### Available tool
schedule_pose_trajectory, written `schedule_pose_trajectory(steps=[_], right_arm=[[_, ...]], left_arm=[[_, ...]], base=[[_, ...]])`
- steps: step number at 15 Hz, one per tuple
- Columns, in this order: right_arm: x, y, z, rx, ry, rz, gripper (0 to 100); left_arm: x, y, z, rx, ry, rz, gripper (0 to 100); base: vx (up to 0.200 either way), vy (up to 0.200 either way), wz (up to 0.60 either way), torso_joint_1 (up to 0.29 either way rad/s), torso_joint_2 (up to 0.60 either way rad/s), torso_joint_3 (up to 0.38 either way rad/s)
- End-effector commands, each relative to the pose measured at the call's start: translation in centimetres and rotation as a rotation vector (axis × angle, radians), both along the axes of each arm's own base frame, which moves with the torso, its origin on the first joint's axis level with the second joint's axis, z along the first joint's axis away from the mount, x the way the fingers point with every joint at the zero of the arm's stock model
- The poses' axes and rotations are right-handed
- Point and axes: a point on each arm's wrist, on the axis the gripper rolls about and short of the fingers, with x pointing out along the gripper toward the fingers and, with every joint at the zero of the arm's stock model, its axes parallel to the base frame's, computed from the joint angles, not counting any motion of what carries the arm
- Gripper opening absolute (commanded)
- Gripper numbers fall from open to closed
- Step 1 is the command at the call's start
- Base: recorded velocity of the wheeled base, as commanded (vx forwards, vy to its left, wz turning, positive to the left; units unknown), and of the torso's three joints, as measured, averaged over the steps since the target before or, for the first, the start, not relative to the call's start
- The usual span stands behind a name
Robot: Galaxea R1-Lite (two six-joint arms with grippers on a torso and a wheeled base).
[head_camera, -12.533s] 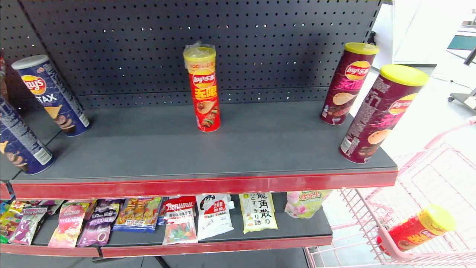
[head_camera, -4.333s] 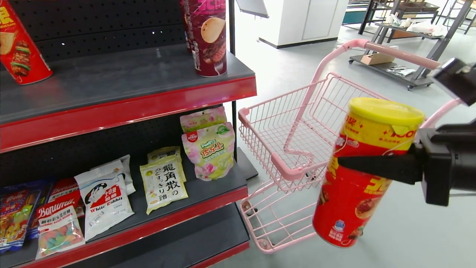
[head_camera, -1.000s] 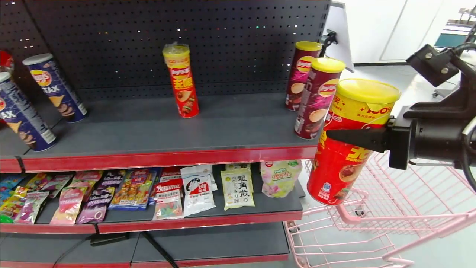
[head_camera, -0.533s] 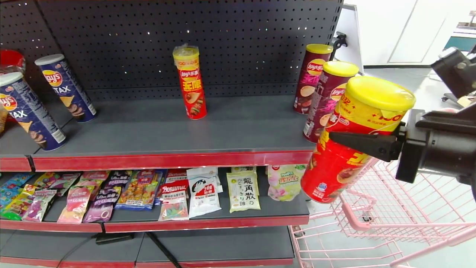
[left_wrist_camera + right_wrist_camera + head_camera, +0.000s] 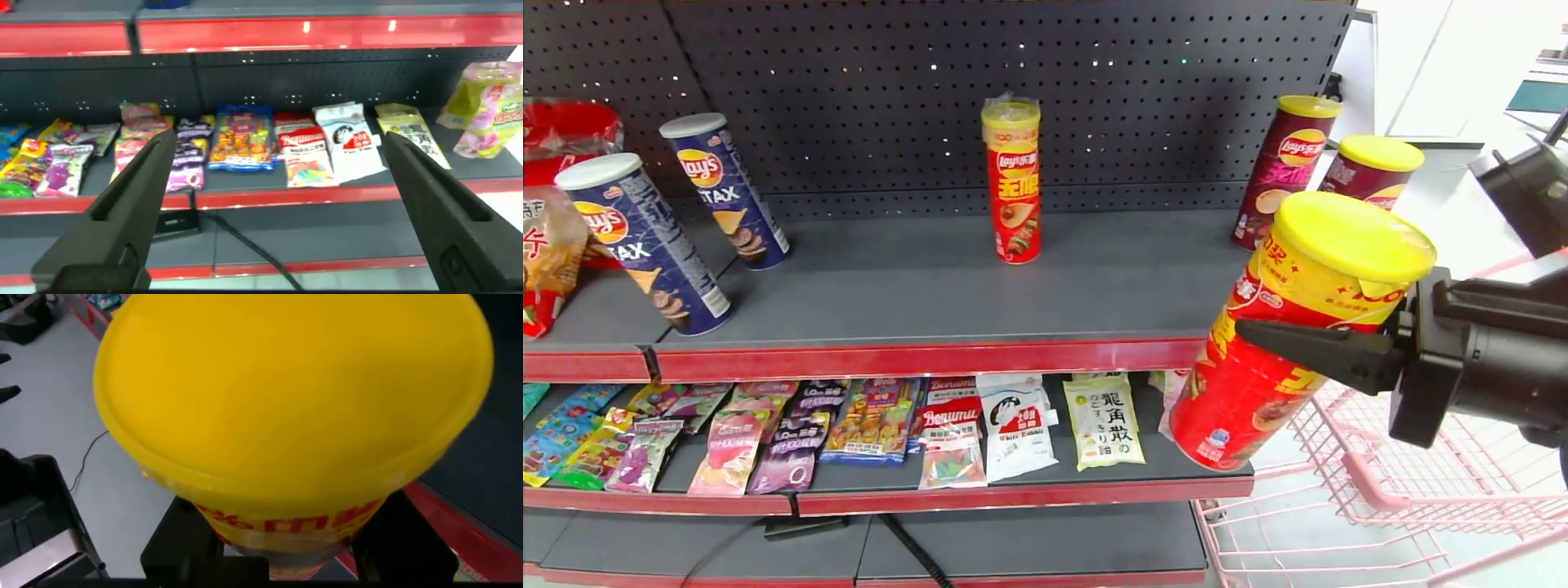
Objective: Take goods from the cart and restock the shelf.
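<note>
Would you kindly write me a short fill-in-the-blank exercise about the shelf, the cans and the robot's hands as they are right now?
1. The right hand is shut on a red cylindrical snack can whose lid is ____.
2. The left hand is ____, with nothing between its fingers.
3. On the dark upper shelf board, the number of blue cylindrical cans with white lids is ____.
4. The wire shopping cart at the robot's right is coloured ____.

Missing words: yellow; open; two; pink.
</note>
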Motion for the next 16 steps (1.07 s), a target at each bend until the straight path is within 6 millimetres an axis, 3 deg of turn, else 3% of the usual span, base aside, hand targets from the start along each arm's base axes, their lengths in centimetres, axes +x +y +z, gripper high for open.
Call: schedule_pose_trajectory(steps=[1, 9, 16], right_arm=[[0.4, 0.2, 0.5, -0.001, -0.016, -0.025, 0], [0.3, 0.2, 1.3, 0.021, -0.037, -0.007, 0], [-0.8, 0.0, 1.8, 0.035, -0.059, 0.017, 0]], left_arm=[[0.0, 0.0, 0.0, 0.000, 0.002, 0.001, 100], [0.0, 0.0, 0.0, 0.000, 0.002, 0.001, 100], [0.0, 0.0, 0.0, 0.000, 0.002, 0.001, 100]], base=[[0.000, 0.200, 0.00, 0.002, 0.00, 0.002], [0.000, 0.200, 0.00, 0.005, 0.00, 0.001], [0.029, 0.000, 0.00, 0.000, 0.00, 0.000]])
